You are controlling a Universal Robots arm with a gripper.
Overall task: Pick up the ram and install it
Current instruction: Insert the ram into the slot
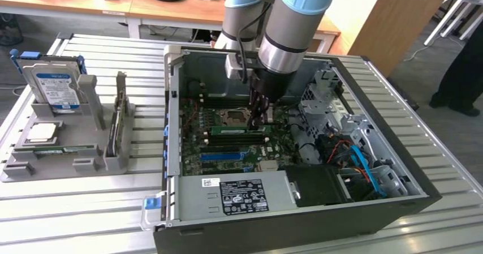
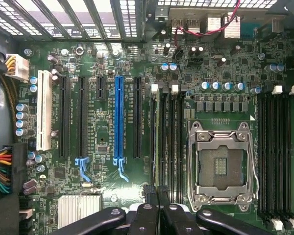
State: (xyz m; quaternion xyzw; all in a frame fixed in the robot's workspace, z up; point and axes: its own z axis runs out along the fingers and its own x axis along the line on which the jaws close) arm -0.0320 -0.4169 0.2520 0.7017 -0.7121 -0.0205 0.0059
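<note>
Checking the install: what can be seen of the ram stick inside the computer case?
The ram is a long, narrow green board with dark chips, standing on edge in a black slot on the motherboard, beside the processor socket. The shut gripper hangs at one end of it; contact cannot be told.

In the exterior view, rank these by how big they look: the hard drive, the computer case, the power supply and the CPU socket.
Largest to smallest:
1. computer case
2. power supply
3. hard drive
4. CPU socket
The power supply seems nearer the camera than the hard drive, so nearness may account for part of that gap.
</note>
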